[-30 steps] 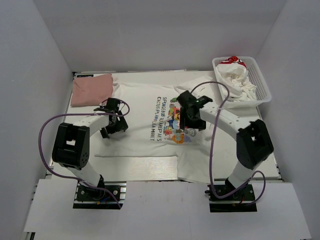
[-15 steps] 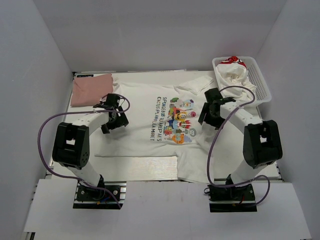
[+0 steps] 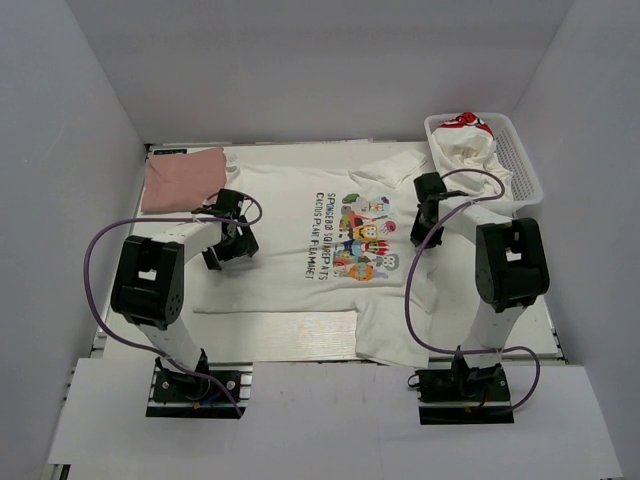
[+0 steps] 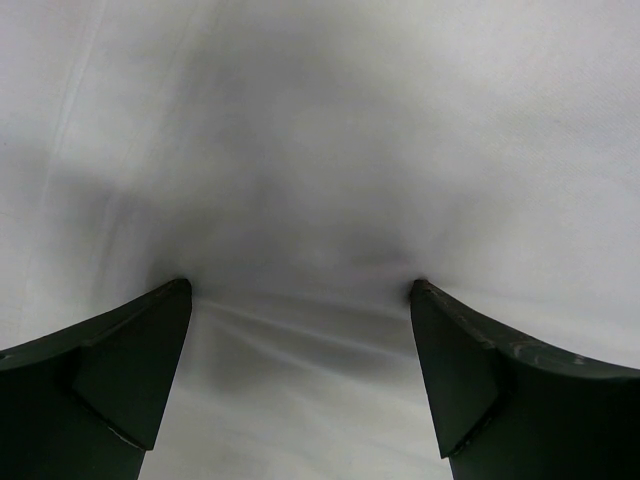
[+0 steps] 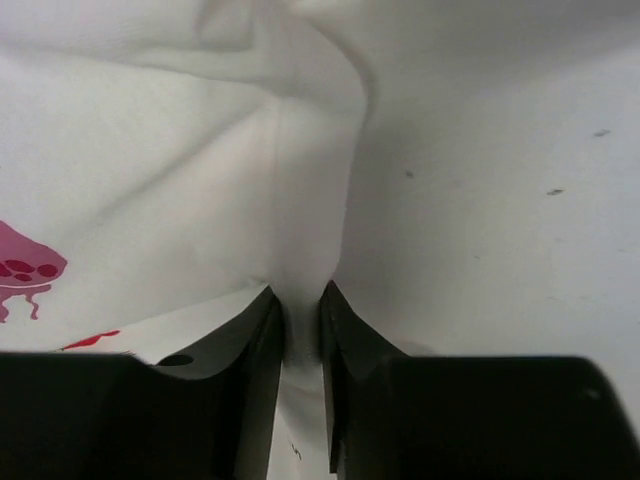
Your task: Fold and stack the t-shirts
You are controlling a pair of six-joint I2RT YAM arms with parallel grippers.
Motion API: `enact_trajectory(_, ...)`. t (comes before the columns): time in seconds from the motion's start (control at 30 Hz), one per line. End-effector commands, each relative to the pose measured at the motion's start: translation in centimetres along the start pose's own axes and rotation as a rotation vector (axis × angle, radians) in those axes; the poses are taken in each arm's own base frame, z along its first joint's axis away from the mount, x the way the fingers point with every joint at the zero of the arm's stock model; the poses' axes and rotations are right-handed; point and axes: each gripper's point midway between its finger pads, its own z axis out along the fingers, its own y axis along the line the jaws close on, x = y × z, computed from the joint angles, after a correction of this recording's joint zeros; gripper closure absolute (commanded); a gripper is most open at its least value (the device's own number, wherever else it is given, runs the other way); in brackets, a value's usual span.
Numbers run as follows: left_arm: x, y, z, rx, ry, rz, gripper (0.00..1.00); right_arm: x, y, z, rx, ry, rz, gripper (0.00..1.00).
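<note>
A white t-shirt (image 3: 290, 285) with a colourful cartoon print (image 3: 355, 238) lies spread on the table, also seen as plain white cloth (image 4: 320, 150) in the left wrist view. My left gripper (image 3: 230, 252) is open, its fingertips (image 4: 180, 292) pressed down on the shirt's left side. My right gripper (image 3: 421, 236) is at the shirt's right edge. Its jaws are closed on a raised fold of the white cloth (image 5: 300, 250). A dusty-pink t-shirt (image 3: 180, 180) lies folded at the back left.
A white mesh basket (image 3: 525, 165) at the back right holds bunched white t-shirts (image 3: 470, 150) with a red print. Bare table (image 5: 500, 200) shows just right of the pinched fold. White walls close in the table on three sides.
My right gripper moved from over the print to the shirt's right edge and closed on a fold of cloth. The left gripper shifted slightly and stays open.
</note>
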Motion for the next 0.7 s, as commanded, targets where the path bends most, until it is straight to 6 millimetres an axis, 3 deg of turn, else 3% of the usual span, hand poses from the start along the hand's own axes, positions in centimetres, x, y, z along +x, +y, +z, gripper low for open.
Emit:
enact_trajectory(0.0,2.7,1.8,2.3,-0.070,0.077,-0.023,0.00,-3.7,-4.3,-2.1,0.181,-0.110,0.019,0.77)
enact_trajectory(0.13,4.0,3.7,2.8,-0.173,0.115,-0.023,0.00,-5.4,-7.3,-4.6,0.309,-0.163,0.023,0.72)
enact_trajectory(0.27,4.4,5.5,2.7,-0.266,0.117,-0.035,0.00,-6.6,-8.6,-6.2,0.340,-0.203,0.039,0.67)
enact_trajectory(0.4,5.1,6.9,2.3,-0.344,0.131,-0.053,0.00,-5.1,-7.6,-6.0,0.266,-0.143,-0.002,0.70)
enact_trajectory(0.47,5.0,8.3,1.7,-0.416,0.128,-0.064,0.00,-3.5,-6.0,-5.6,0.167,-0.084,-0.029,0.61)
enact_trajectory(0.6,5.5,11.8,-0.1,-0.617,0.106,-0.122,0.00,-0.1,-3.6,-5.4,-0.014,0.000,-0.060,0.52)
enact_trajectory(0.67,5.4,12.9,-1.1,-0.659,0.119,-0.141,0.00,0.4,-3.3,-4.8,-0.053,-0.001,-0.060,0.48)
